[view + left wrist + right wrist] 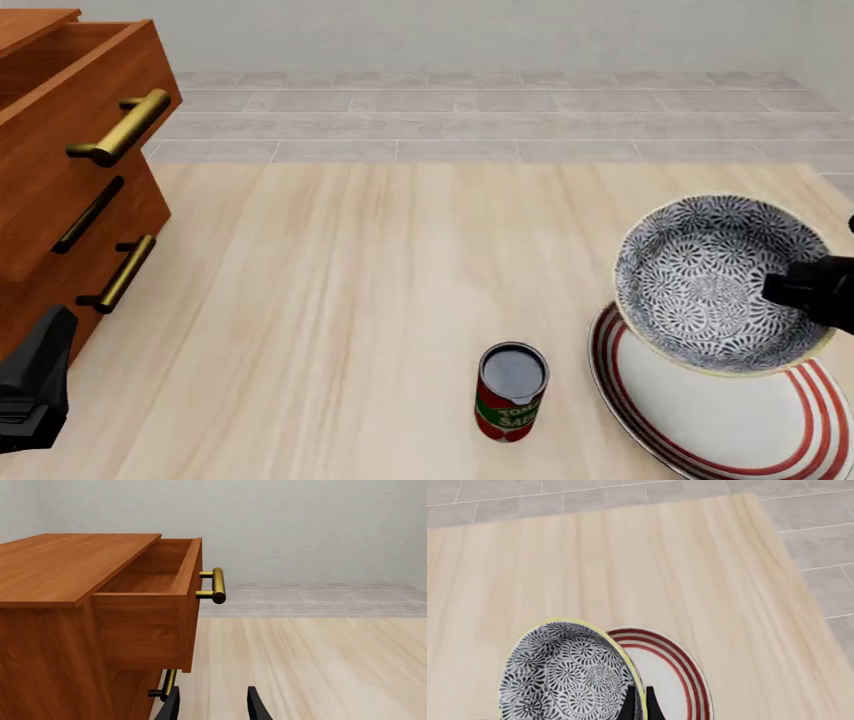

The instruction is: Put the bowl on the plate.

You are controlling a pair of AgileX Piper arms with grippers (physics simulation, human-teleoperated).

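Observation:
The bowl (705, 282), blue-grey floral with a yellowish rim, hangs tilted above the far part of the plate (727, 425), its opening turned toward the camera. My right gripper (798, 288) is shut on the bowl's right rim. In the right wrist view its dark fingers (628, 705) pinch the bowl (564, 675) at the rim, and the red-ringed plate (670, 680) lies beyond. My left gripper (34, 385) hovers at the table's near left, beside the cabinet. Its two fingers (257, 707) stand apart with nothing between them.
A small red can (511, 392) stands upright just left of the plate. A wooden cabinet (67, 170) with brass handles fills the left side, its top drawer (153, 575) pulled open. Light wooden tabletop (374, 280) spreads between cabinet and can.

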